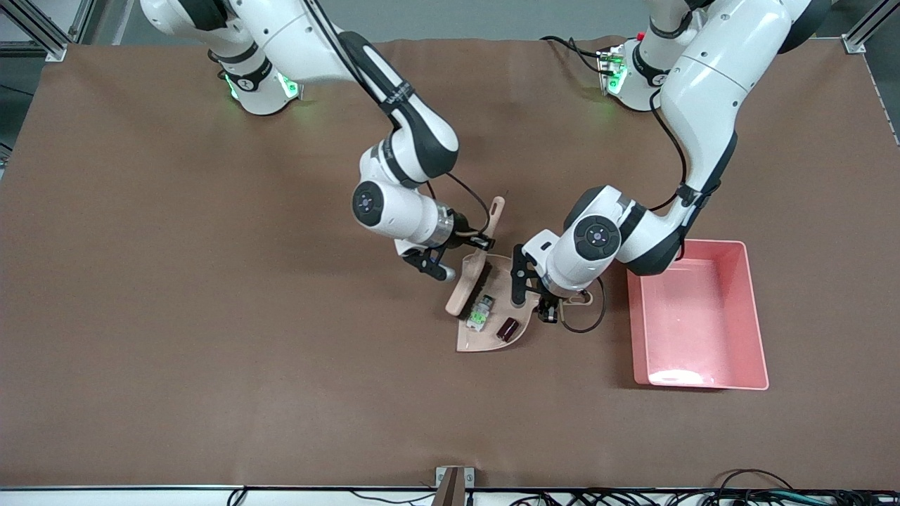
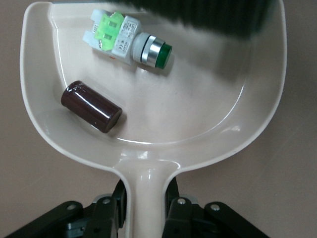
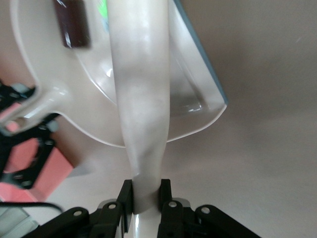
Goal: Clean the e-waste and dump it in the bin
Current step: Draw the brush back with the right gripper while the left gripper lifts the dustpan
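Note:
Both pieces of e-waste lie in the beige dustpan: a white component with green marks and a dark maroon cylinder. My left gripper is shut on the dustpan's handle. My right gripper is shut on the handle of a beige brush, whose dark bristles are held above the pan near the white component. The pink bin stands toward the left arm's end of the table, beside the dustpan.
Brown cloth covers the whole table. A black cable loops from the left wrist beside the dustpan handle. In the right wrist view a corner of the pink bin shows close to the left gripper.

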Robot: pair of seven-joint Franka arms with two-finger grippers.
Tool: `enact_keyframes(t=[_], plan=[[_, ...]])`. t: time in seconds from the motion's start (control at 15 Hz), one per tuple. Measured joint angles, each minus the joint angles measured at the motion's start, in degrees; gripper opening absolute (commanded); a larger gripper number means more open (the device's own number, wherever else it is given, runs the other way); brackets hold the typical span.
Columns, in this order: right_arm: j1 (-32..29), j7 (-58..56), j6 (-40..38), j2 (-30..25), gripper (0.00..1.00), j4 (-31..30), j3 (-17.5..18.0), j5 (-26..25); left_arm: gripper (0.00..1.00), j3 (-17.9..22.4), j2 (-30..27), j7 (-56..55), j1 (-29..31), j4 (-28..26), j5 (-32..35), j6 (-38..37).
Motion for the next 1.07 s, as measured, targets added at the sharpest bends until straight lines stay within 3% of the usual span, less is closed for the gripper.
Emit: enact_keyframes(t=[0.33, 0.53, 0.87, 1.07], plan=[[-4.0, -0.24, -6.42, -7.42, 0.0, -1.52, -0.77, -4.17, 0.04, 0.01, 0.24, -0.37, 0.47, 0.05, 0.0, 0.38], [-6.04, -1.41, -12.05, -12.3, 0.0, -5.97, -2.17, -15.27, 0.03, 0.02, 0.32, -0.44, 1.02, 0.09, -0.87, 1.09], [-16.36, -18.71, -14.63, -26.23, 0.0, -24.72, -4.14, -22.87, 0.01, 0.0, 0.37, -0.51, 1.84, 0.3, -3.99, 3.85], [-21.38, -20.95, -15.24, -33.98, 0.0, -36.81, -4.36, -32.13, 0.01, -0.11, 0.37, -0.44, 1.86, 1.06, -4.5, 4.09]])
